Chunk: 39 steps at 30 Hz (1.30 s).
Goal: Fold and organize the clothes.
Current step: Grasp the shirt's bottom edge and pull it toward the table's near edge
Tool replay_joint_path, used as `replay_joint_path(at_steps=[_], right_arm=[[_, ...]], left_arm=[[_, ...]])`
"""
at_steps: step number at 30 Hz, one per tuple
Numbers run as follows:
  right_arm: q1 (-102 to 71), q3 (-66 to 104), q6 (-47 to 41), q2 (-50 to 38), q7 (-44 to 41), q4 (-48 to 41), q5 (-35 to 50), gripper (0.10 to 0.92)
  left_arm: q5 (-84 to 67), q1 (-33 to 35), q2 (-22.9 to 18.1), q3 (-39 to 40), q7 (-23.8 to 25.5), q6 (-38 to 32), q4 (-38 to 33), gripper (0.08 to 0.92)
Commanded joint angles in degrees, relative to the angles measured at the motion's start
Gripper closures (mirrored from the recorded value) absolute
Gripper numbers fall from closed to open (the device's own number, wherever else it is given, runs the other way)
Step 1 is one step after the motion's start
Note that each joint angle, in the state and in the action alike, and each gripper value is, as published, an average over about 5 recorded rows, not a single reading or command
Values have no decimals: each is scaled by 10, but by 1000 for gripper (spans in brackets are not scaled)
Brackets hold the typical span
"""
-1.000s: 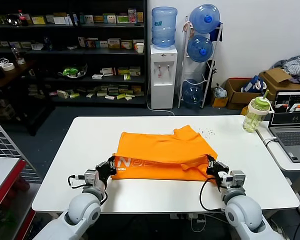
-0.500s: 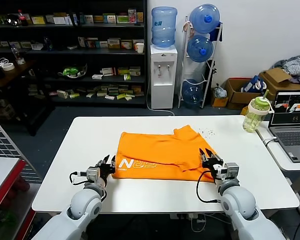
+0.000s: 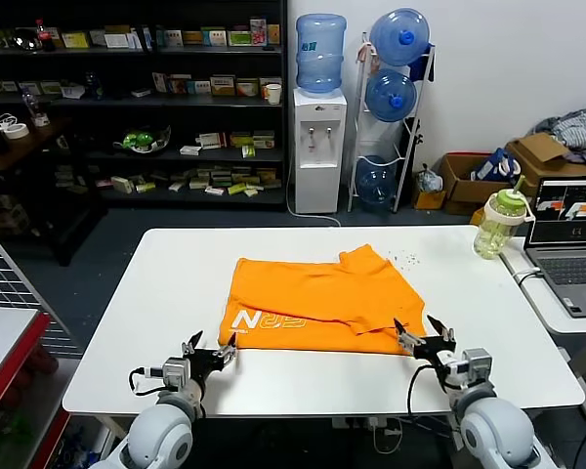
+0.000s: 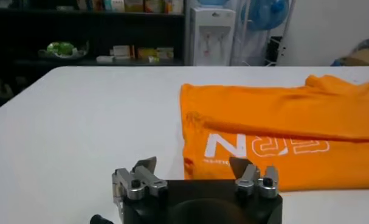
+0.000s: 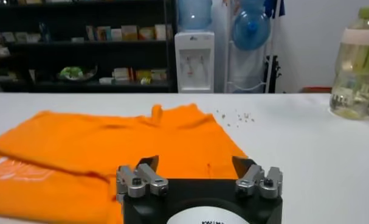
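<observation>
So the left gripper is hanging out near the front edge of the white table, just off the near-left corner of the orange T-shirt, not touching it. Its jaws are spread open with nothing between them, and in the left wrist view you can see the left gripper fingers wide apart, pointing at the shirt's near edge, with bare tabletop under them.

The shirt itself is lying in the middle of the table, folded over into a wide flat band. The white logo is facing up along the near-left part, and a sleeve or flap is sticking up at the far right side. From the left wrist cam the T-shirt is filling the right half and the logo is reading clearly across the front strip.

Over on the right, the right gripper is sitting just off the shirt's near-right corner, also open and holding nothing. In the right wrist view the right gripper is showing both fingers apart, with the T-shirt stretching out ahead of it.

Further right, a green-lidded bottle is standing near the table's far right corner, and a laptop is sitting open on the neighbouring desk
</observation>
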Motion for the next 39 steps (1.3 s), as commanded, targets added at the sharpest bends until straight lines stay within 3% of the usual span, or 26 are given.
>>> replay_joint_path(at_steps=[1, 14, 20, 23, 39], right_arm=[[-46, 25, -12, -6, -25, -1, -4, 203], [-19, 15, -41, 8, 0, -29, 22, 211], [-10, 9, -50, 11, 5, -35, 31, 313], [-8, 7, -49, 12, 5, -35, 32, 396], [-19, 15, -37, 6, 10, -18, 35, 857]], left_arm=[[8, 19, -20, -8, 9, -17, 0, 179], [28, -14, -37, -9, 16, -29, 50, 177], [33, -18, -39, -5, 13, -29, 57, 190], [34, -19, -39, -3, 13, -29, 58, 247], [39, -19, -41, 3, 6, -28, 57, 712]])
